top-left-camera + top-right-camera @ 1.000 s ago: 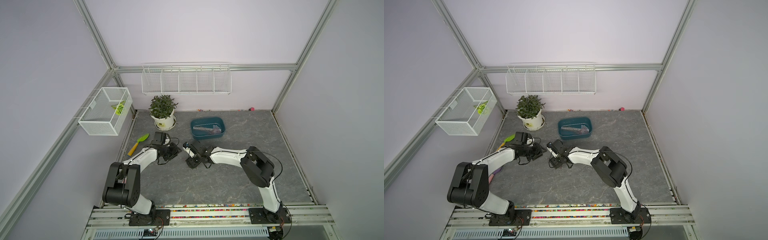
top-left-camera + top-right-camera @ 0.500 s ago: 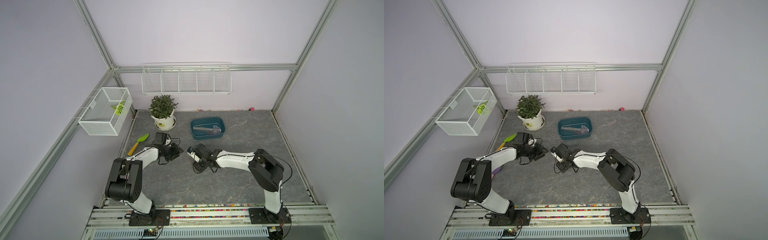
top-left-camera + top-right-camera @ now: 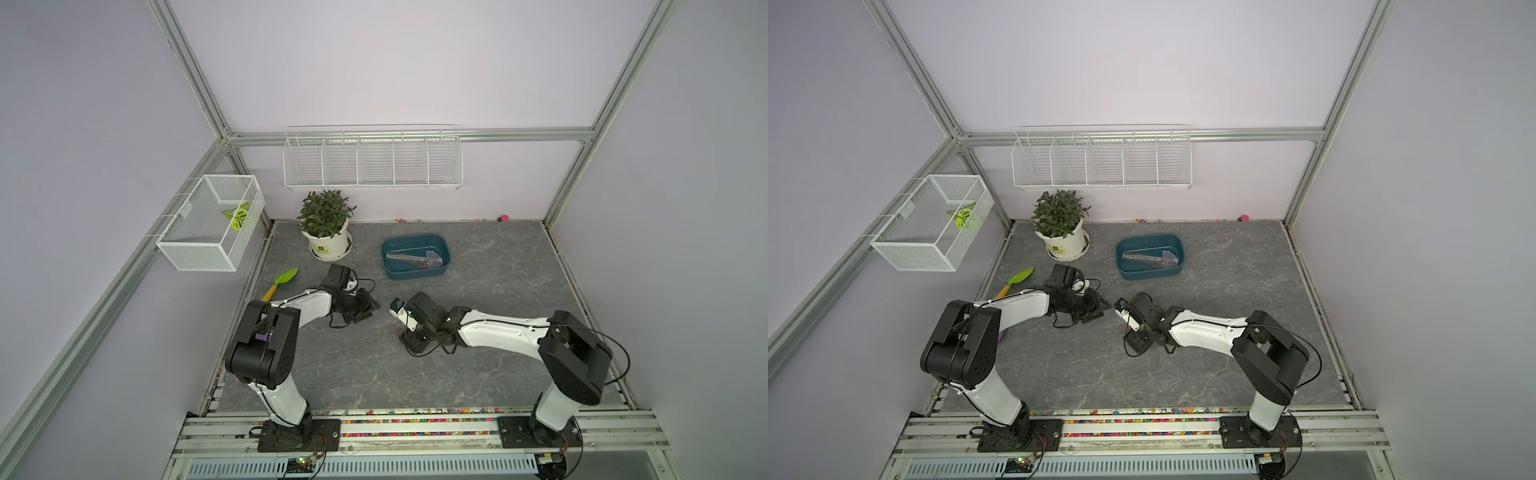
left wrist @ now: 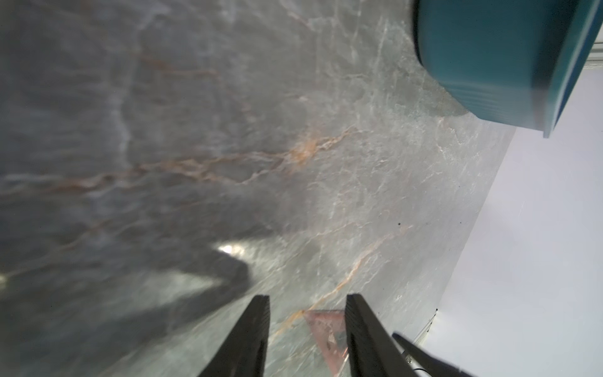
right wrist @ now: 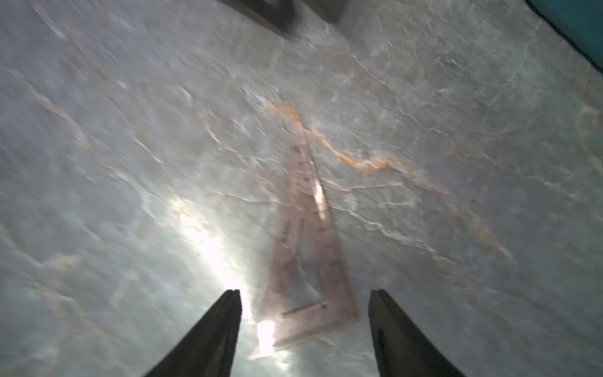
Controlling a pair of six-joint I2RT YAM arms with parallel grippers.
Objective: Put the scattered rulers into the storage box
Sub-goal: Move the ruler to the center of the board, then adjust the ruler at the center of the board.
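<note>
— Pinkish see-through plastic is what my right wrist feed shows: a transparent pinkish plastic triangle ruler [image 5: 321,241] lying flat on the grey marbled counter [image 3: 498,291], just ahead of the right claw [image 5: 305,291], with its short side between the fingertips.
— Has the claw got it?
— No. Its jaws stand wide apart and grip nothing.
— And the left claw [image 4: 307,296]?
— Partway apart, low over the counter. A pinkish transparent corner [image 4: 326,336] sits between its fingers, running behind one and clear of the other, so I see no grip. I cannot tell whether it is the same triangle.
— The box?
— In a top view I have the dark teal plastic storage box [image 3: 415,274] well beyond both claws, with purplish-grey rulers [image 3: 411,259] lying inside.
</note>
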